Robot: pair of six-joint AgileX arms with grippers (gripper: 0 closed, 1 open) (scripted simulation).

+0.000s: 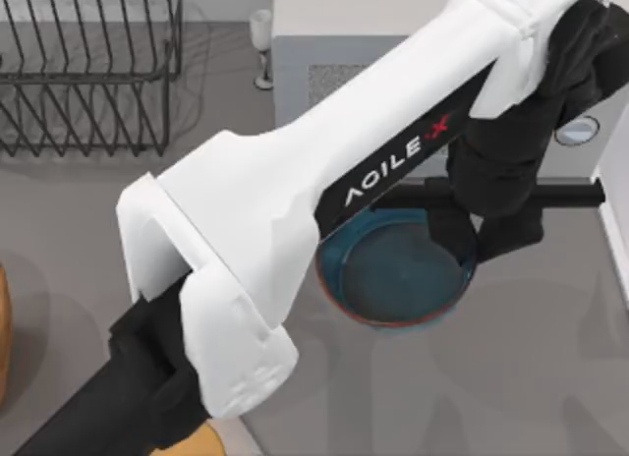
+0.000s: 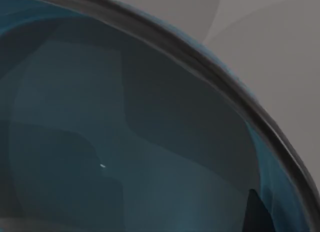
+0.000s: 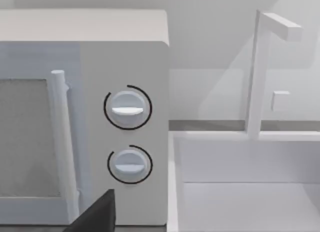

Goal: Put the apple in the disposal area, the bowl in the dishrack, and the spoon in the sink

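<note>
Teal-blue bowl (image 1: 408, 274) with a thin reddish-brown rim sits on the grey counter (image 1: 550, 377), right of centre, its far edge hidden under the left arm. The left wrist view looks close into its dark inside (image 2: 125, 142), rim curving past grey counter beyond.

Left arm: white casing (image 1: 295, 210) runs from near left across to far right, then black links drop toward the bowl's far right rim. Left end effector (image 1: 462, 230) at or just over that rim; cannot tell whether its fingers are apart or together, or whether they touch the bowl.

Black wire dishrack (image 1: 88, 73) stands at far left, well apart from the bowl. A small white upright object (image 1: 261, 48) sits just right of it. White microwave (image 1: 344, 53) at the far centre; the right wrist view faces its front (image 3: 125, 132), with two round dials, a vertical handle and a grey window. Beside it, white sink basin (image 3: 250, 192) with a thin white faucet (image 3: 260, 72).

Right end effector: one dark finger tip (image 3: 97, 214) shows; state cannot be told.

A yellow-orange shape (image 1: 4, 328) lies at the left edge.
</note>
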